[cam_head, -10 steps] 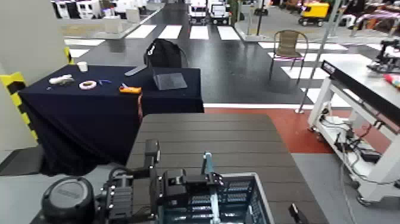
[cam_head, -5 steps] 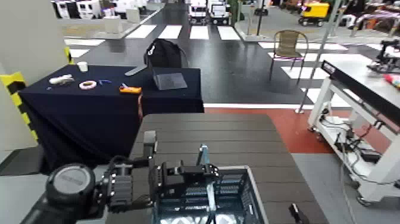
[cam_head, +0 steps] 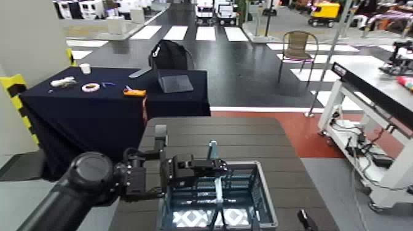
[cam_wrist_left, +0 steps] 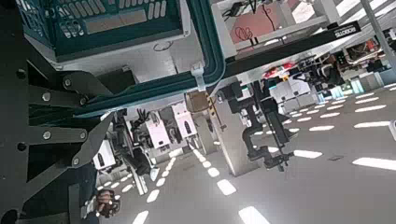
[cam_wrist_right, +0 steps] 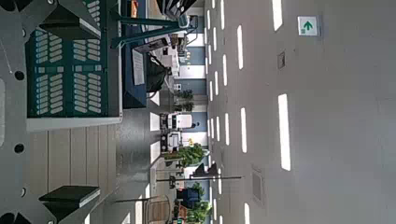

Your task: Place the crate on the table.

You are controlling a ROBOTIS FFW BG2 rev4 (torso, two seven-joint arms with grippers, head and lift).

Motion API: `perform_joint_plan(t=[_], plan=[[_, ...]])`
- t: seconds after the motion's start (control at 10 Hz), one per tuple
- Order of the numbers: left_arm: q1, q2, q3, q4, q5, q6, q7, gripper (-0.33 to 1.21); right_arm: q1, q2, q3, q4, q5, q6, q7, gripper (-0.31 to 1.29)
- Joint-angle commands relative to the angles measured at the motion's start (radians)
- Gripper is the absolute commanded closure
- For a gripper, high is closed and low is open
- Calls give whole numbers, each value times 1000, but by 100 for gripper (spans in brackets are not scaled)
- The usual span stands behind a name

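Note:
The blue lattice crate (cam_head: 241, 195) with a light grey rim is over the near part of the dark brown slatted table (cam_head: 215, 135); I cannot tell whether it rests on it. My left gripper (cam_head: 206, 164) reaches in from the left and is shut on the crate's thin teal handle (cam_head: 212, 149). In the left wrist view the handle (cam_wrist_left: 210, 56) runs between the black fingers (cam_wrist_left: 56, 79), with the crate (cam_wrist_left: 103, 23) beyond. My right gripper (cam_wrist_right: 70, 107) is open beside the crate (cam_wrist_right: 65, 79); only a dark tip of it (cam_head: 304, 219) shows in the head view.
A navy-cloth table (cam_head: 92, 107) with a tape roll, a cup and a laptop stands beyond the brown table on the left. A white-framed workbench (cam_head: 369, 77) stands at the right. A chair (cam_head: 299, 46) and a black backpack (cam_head: 169, 55) are farther back.
My left arm has reached forward and carried the crate farther over the table. More of the crate's inside shows now. The right gripper has barely moved.

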Motion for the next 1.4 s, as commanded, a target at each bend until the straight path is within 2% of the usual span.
perform_joint_plan(t=[0.1, 0.4, 0.7, 1.0, 1.4], plan=[[-85, -23, -54, 96, -81, -41, -71, 119, -5, -2, 6, 1, -1, 0, 0, 13], [-174, -58, -93, 242, -152, -107, -145, 119, -8, -3, 12, 5, -6, 0, 0, 13], [-238, -97, -86, 349, -212, -171, -154, 119, -11, -5, 17, 8, -10, -1, 2, 13], [-298, -129, -130, 461, -242, -211, -185, 119, -12, -8, 17, 9, -16, -6, 2, 13], [-361, -173, -156, 601, -265, -271, -218, 119, -18, -11, 22, 15, -21, -10, 2, 13]])
